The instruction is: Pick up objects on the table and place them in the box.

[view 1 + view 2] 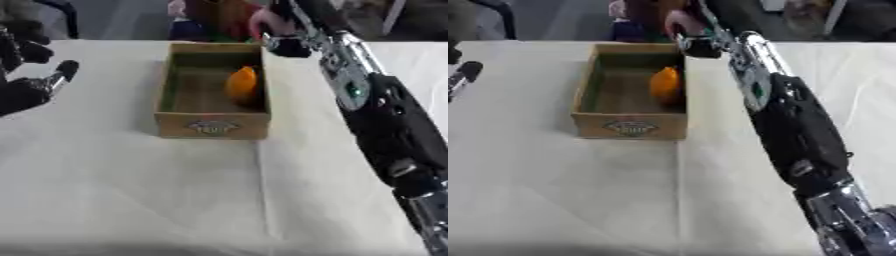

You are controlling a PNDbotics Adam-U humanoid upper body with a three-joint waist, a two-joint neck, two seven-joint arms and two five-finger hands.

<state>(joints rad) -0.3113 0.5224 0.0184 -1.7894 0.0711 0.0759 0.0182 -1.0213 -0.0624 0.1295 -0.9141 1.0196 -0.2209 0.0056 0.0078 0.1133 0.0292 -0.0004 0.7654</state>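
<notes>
Left hand (31,82) sits idle at the upper left of the frame, fingers relaxed and apart, nothing in them. Center-top is the box (210,124), a shallow wooden crate with an orange object (241,84) already inside, against its right wall. Upper right, the right hand (278,31) is curled around something pink (260,22) just past the box's far right corner. Can't make out what it is; I'd guess it's light and smooth, so best wrapped around its middle
</notes>
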